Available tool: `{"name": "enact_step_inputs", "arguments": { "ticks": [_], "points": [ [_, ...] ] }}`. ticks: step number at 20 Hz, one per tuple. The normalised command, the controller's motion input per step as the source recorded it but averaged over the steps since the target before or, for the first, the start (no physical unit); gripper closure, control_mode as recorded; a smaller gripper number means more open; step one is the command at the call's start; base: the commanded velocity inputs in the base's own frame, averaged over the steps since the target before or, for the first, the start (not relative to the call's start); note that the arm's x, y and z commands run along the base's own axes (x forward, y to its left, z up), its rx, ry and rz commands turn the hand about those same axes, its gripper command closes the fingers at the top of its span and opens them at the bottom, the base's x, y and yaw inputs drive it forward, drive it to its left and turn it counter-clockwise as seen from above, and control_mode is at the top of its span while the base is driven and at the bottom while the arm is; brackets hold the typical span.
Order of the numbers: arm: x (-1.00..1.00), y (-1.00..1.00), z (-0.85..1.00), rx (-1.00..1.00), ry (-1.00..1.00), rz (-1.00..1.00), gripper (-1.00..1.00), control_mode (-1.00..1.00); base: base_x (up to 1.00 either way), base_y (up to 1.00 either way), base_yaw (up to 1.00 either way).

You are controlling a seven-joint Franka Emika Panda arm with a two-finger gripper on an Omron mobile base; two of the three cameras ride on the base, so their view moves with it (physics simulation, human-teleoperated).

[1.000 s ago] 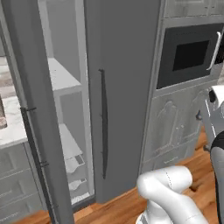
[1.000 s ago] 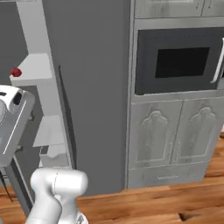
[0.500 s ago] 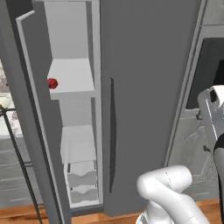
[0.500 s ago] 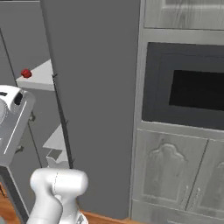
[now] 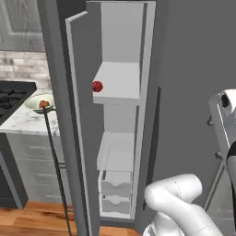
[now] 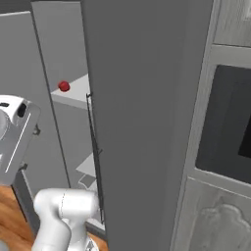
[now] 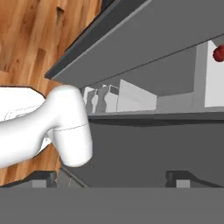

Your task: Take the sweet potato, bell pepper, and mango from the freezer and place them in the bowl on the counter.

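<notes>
The freezer (image 5: pixel 120 152) stands open, its pale narrow compartment facing me. The red bell pepper (image 5: pixel 97 86) sits at the left front edge of the upper shelf, and it shows again in the right base view (image 6: pixel 63 86) and at the right edge of the hand view (image 7: pixel 218 53). On the counter (image 5: pixel 20 123) to the left is the bowl (image 5: pixel 35 102) with a small orange-red lump (image 5: pixel 44 104) inside, too small to tell mango from sweet potato. My gripper (image 7: pixel 111 180) is open with nothing between its fingers, well short of the shelf.
The freezer's open door (image 5: pixel 62 120) stands between the compartment and the counter. A black stove (image 5: pixel 10 93) sits at far left. Lower drawers (image 5: pixel 115 186) fill the compartment's bottom. A dark built-in oven (image 6: pixel 230 127) is on the right, and wood floor (image 5: pixel 32 221) lies below.
The whole picture has shifted: the base has driven, bringing the open freezer compartment to the middle and closer. The bell pepper stays on its shelf. The gripper stays open.
</notes>
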Motion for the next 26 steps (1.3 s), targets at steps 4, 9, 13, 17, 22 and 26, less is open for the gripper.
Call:
{"name": "enact_step_inputs", "arguments": {
  "ticks": [4, 9, 13, 17, 22, 26],
  "points": [
    [0.00, 0.00, 0.00, 0.00, 0.00, 0.00, -1.00, 1.00, 0.35, 0.79, 0.29],
    [0.00, 0.00, 0.00, 0.00, 0.00, 0.00, -1.00, 1.00, 0.77, 0.22, 0.22],
    [0.00, 0.00, 0.00, 0.00, 0.00, 0.00, -1.00, 1.00, 0.63, -0.17, 0.23],
    [0.00, 0.00, 0.00, 0.00, 0.00, 0.00, -1.00, 1.00, 0.76, -0.13, 0.31],
    [0.00, 0.00, 0.00, 0.00, 0.00, 0.00, -1.00, 1.00, 0.66, -0.50, 0.38],
    [0.00, 0.00, 0.00, 0.00, 0.00, 0.00, -1.00, 1.00, 0.01, -0.42, 0.02]
  ]
}}
